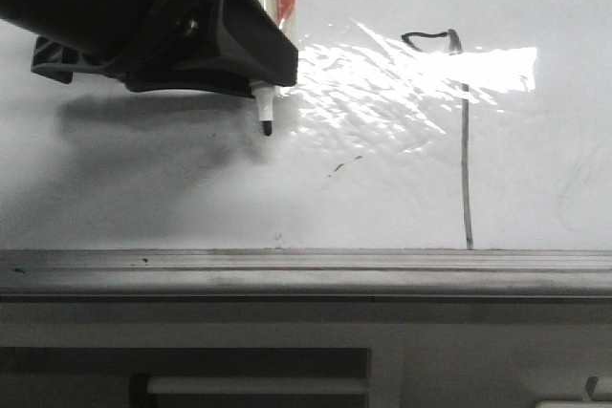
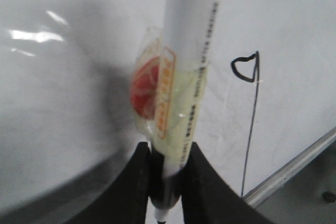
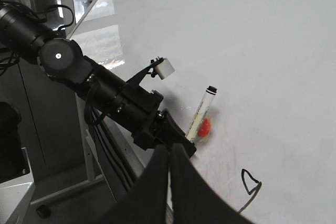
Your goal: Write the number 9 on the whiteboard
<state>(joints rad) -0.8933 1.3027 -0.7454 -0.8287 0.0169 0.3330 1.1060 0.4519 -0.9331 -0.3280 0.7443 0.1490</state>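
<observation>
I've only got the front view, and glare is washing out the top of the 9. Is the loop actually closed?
Observer: Yes. In the left wrist view the number 9 has a small closed loop, roughly triangular, joined to the top of the stem.
Operator: Is the stem unbroken under the glare?
Observer: In that view it runs as one thin line down toward the grey rail of the whiteboard. It is faint, but I see no gap.
Operator: And the grip on the marker?
Observer: The left end effector is shut on the marker, with its fingers clamping the lower barrel just below a red-and-yellow label.
</observation>
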